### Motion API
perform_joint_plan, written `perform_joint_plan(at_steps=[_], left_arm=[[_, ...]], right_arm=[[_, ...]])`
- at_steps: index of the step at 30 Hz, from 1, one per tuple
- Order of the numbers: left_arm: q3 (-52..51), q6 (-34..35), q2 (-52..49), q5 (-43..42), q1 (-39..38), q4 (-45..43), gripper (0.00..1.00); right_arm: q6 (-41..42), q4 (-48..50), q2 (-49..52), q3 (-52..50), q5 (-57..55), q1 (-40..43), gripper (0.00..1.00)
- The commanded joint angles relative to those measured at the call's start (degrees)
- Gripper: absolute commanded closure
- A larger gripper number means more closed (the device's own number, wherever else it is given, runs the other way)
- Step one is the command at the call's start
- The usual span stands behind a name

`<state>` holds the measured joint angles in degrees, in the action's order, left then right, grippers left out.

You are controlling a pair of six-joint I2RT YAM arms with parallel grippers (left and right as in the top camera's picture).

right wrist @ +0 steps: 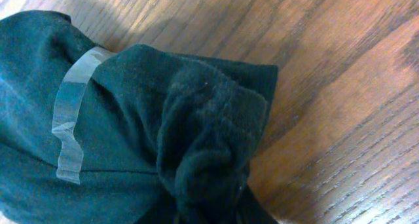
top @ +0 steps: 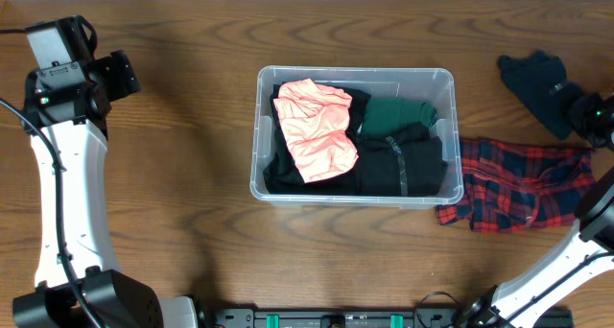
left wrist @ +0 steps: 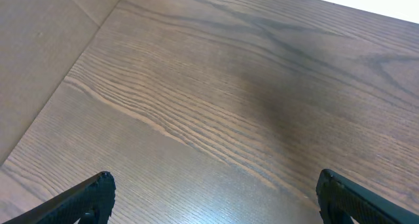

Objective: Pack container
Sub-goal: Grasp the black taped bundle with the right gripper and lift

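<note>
The container (top: 261, 136) is a clear plastic bin at the table's middle. It holds a pink garment (top: 315, 127), a green one (top: 398, 114) and a black one (top: 403, 165). A dark teal garment (top: 535, 79) lies at the far right back. My right gripper (top: 580, 112) is at its right end. In the right wrist view the cloth (right wrist: 118, 139) bunches up between the jaws (right wrist: 209, 211), which are shut on it. My left gripper (top: 120, 74) is far left at the back, open and empty over bare wood (left wrist: 213, 185).
A red plaid shirt (top: 518, 184) lies crumpled on the table against the container's right side, just in front of my right gripper. A strip of clear tape (right wrist: 72, 119) sticks to the teal garment. The table's back edge is close behind both grippers.
</note>
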<state>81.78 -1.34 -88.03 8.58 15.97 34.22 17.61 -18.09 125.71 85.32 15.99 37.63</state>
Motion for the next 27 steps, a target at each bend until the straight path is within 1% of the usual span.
perform_joint_plan(at_steps=[1,2,5,11,16,20,24,27], left_arm=[[0.20,-0.09,-0.04,0.50,0.13,0.07,0.02],[0.20,-0.09,-0.04,0.48,0.15,0.07,0.02],[0.20,-0.09,-0.04,0.48,0.13,0.07,0.02],[0.20,-0.09,-0.04,0.50,0.13,0.07,0.02],[0.20,-0.09,-0.04,0.50,0.13,0.07,0.02],[0.20,-0.09,-0.04,0.50,0.13,0.07,0.02],[0.20,-0.09,-0.04,0.50,0.13,0.07,0.02],[0.20,-0.09,-0.04,0.50,0.13,0.07,0.02]], right_arm=[[-2.08,-0.55,-1.29,0.37,1.36,-0.52,0.95],[-3.06,-0.57,-2.58,0.66,2.40,-0.55,0.99],[-5.09,-0.55,-6.54,1.36,6.03,-0.59,0.99],[-5.01,-0.70,-16.55,1.38,14.53,-0.70,0.99],[-5.01,-4.00,-27.41,1.38,15.65,-2.84,0.99],[-4.33,-9.53,-37.40,1.38,15.78,-6.99,0.99],[-4.39,-14.91,-47.36,1.38,15.43,-14.78,0.99],[-4.39,-18.32,-52.87,1.36,10.82,-21.97,0.99]])
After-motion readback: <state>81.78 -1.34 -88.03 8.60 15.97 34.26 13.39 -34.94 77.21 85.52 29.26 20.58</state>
